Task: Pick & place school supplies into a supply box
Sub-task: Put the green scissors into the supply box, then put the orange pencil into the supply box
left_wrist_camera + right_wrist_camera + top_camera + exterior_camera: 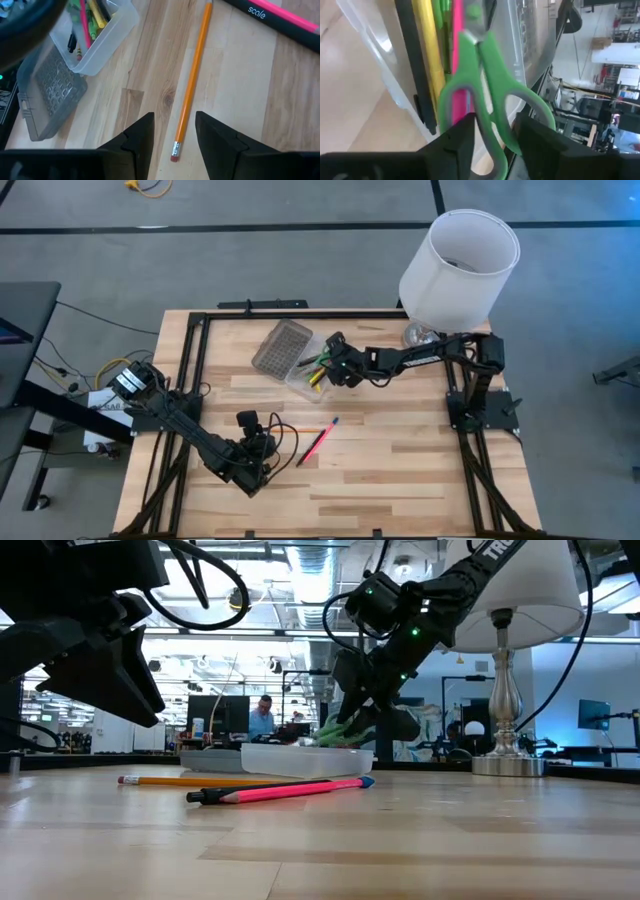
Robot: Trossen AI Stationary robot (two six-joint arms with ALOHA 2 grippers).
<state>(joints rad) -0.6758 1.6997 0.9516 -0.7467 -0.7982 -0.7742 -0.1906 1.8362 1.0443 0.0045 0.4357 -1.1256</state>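
Observation:
The clear supply box [305, 378] sits at the table's far middle, and its grey grid lid [281, 346] lies flat beside it. Yellow, pink and dark sticks [88, 20] lie inside the box. My right gripper [337, 368] hangs over the box, opening to let go of the green-handled scissors [487, 95]. A yellow pencil [191, 85] and a pink pen [318, 440] lie flat on the wood nearer the front. My left gripper [175, 137] is open above the pencil's eraser end [174, 156], one finger on each side, touching nothing. My right gripper has one finger at each of the scissors' green finger loops. It comes slanting down from the table's right. The scissors [335, 730] are tilted, blades pointing down over the pens and pencils in the box. I cannot tell whether the blades touch them.
A white lampshade [460, 265] on a silver lamp base [505, 760] stands at the far right corner, close behind my right arm. A black metal frame [190, 370] borders the table. Bare wood lies to the front and right of the pink pen.

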